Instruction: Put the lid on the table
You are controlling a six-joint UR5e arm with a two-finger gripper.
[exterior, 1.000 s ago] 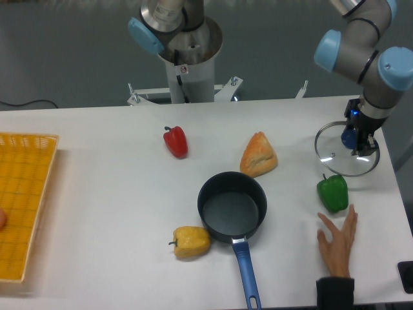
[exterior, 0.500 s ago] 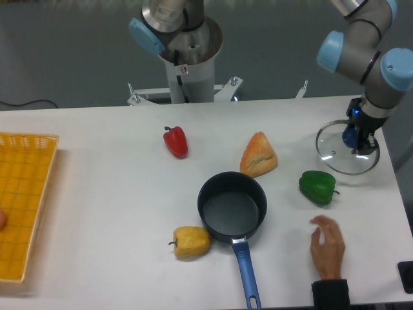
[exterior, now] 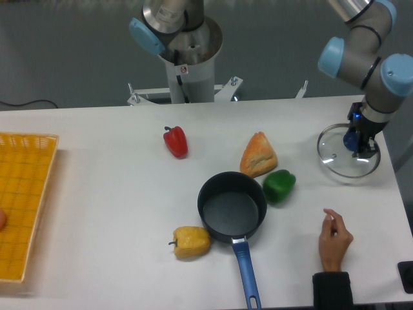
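The round glass lid (exterior: 337, 157) with a thin metal rim lies at the far right of the white table (exterior: 116, 187), low and about level. My gripper (exterior: 357, 143) comes down from above onto the lid's blue centre knob (exterior: 350, 139) and is shut on it. The dark pot (exterior: 232, 206) with the blue handle stands open near the middle front, well left of the lid.
A green pepper (exterior: 279, 185) lies against the pot's right side, beside a bread piece (exterior: 259, 155). A red pepper (exterior: 175, 141) and a yellow pepper (exterior: 191, 241) are further left. A person's hand (exterior: 334, 241) rests at the front right. A yellow mesh tray (exterior: 22, 200) sits at the left edge.
The green pepper has rolled left from beside the lid to the pot. The person's hand has stayed at about the same spot. The gripper and lid stayed in about the same place.
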